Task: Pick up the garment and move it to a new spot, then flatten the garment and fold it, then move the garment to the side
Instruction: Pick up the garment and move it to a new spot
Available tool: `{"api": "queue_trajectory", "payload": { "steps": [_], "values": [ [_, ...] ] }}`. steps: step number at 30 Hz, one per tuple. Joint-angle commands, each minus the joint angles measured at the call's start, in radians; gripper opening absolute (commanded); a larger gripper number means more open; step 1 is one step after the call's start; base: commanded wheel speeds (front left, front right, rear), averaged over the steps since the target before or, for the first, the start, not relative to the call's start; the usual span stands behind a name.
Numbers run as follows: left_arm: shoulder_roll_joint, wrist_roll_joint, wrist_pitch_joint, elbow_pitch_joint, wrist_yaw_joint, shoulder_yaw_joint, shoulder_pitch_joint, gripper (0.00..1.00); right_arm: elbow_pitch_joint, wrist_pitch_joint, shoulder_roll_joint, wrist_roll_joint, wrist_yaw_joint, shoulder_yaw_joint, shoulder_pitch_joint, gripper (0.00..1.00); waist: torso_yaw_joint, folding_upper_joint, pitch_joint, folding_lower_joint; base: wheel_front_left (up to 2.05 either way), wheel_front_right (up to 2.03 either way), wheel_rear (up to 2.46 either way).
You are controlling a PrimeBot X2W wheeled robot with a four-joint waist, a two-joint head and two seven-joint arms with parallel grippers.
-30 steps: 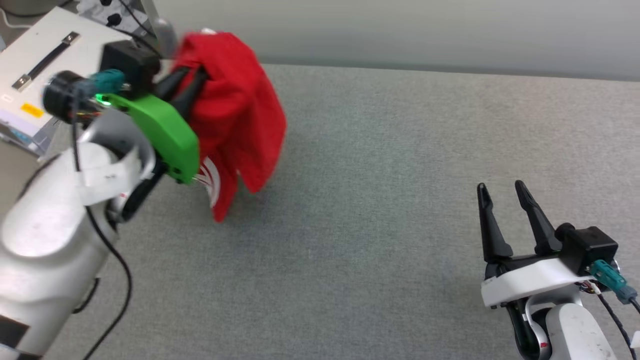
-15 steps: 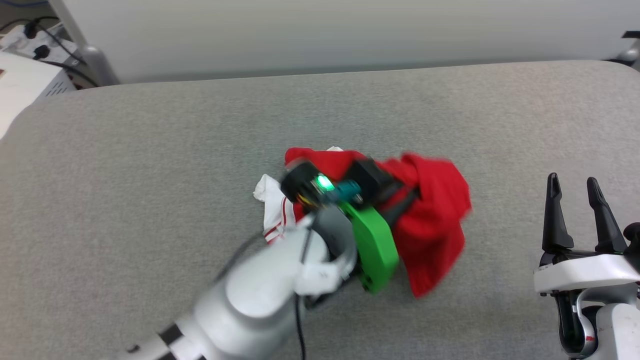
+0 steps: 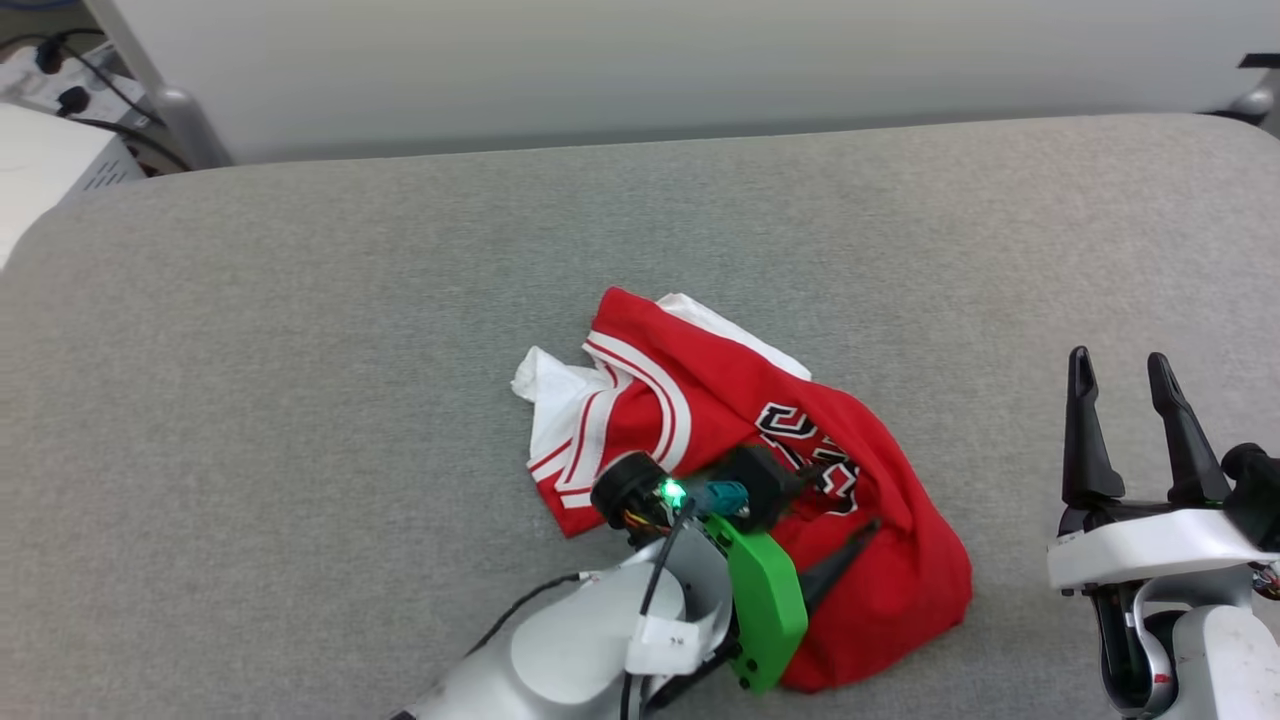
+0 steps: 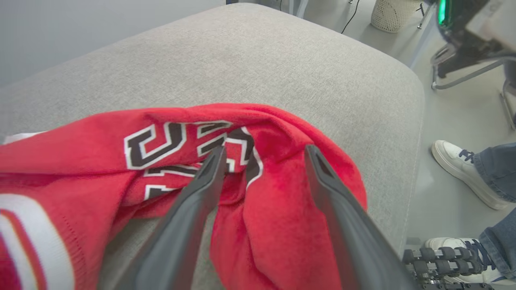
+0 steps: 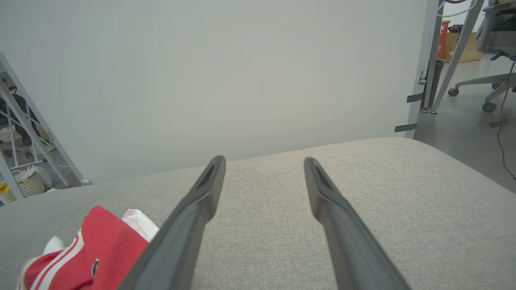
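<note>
Both jaws are held wide, nothing gripped. Garment is heaped on desk; a fold is straddled by left gripper, right gripper parked well apart.

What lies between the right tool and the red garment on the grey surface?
The stretch is bare: in the head view, plain grey surface runs from the garment to the right tool.

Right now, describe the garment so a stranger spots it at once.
Look at the grey padded table. Near its middle lies the garment, crumpled beneath the open left gripper. Nothing else on it is red; it has white-striped trim and black white-outlined characters.
</note>
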Motion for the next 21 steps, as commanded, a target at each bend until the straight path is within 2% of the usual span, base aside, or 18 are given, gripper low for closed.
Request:
{"api": "queue_trajectory", "payload": {
  "steps": [1, 5, 8, 14, 16, 21],
  "values": [
    [0.004, -0.007, -0.019, 0.007, -0.002, 0.012, -0.024, 1.00, -0.003, -0.009, -0.002, -0.006, -0.001, 0.005, 0.012, 1.00, 0.036, 0.0119, -0.017, 0.0001, 0.00, 0.00, 0.00],
    [0.030, -0.019, -0.058, 0.002, 0.002, 0.050, -0.053, 1.00, -0.003, -0.009, -0.002, -0.014, -0.001, 0.006, 0.021, 1.00, 0.075, 0.0119, -0.038, 0.0001, 0.00, 0.00, 0.00],
    [0.065, -0.029, -0.081, -0.013, 0.023, 0.094, -0.070, 1.00, -0.003, -0.009, -0.002, -0.022, -0.001, 0.005, 0.029, 1.00, 0.103, 0.0119, -0.056, 0.0001, 0.00, 0.00, 0.00],
    [0.182, -0.046, -0.121, -0.063, 0.091, 0.221, -0.049, 1.00, -0.005, -0.009, -0.002, -0.034, -0.001, 0.006, 0.050, 1.00, 0.143, 0.0119, -0.096, 0.0001, 0.00, 0.00, 0.00],
    [0.229, -0.047, -0.127, -0.094, 0.110, 0.277, -0.015, 1.00, -0.008, -0.009, -0.002, -0.037, -0.001, 0.010, 0.057, 1.00, 0.151, 0.0119, -0.106, 0.0001, 0.00, 0.00, 0.00],
    [0.325, 0.005, -0.129, -0.260, 0.153, 0.498, 0.154, 1.00, -0.023, -0.009, -0.002, -0.039, -0.001, 0.022, 0.070, 1.00, 0.166, 0.0119, -0.106, 0.0001, 0.00, 0.00, 0.00]
  ]
}}
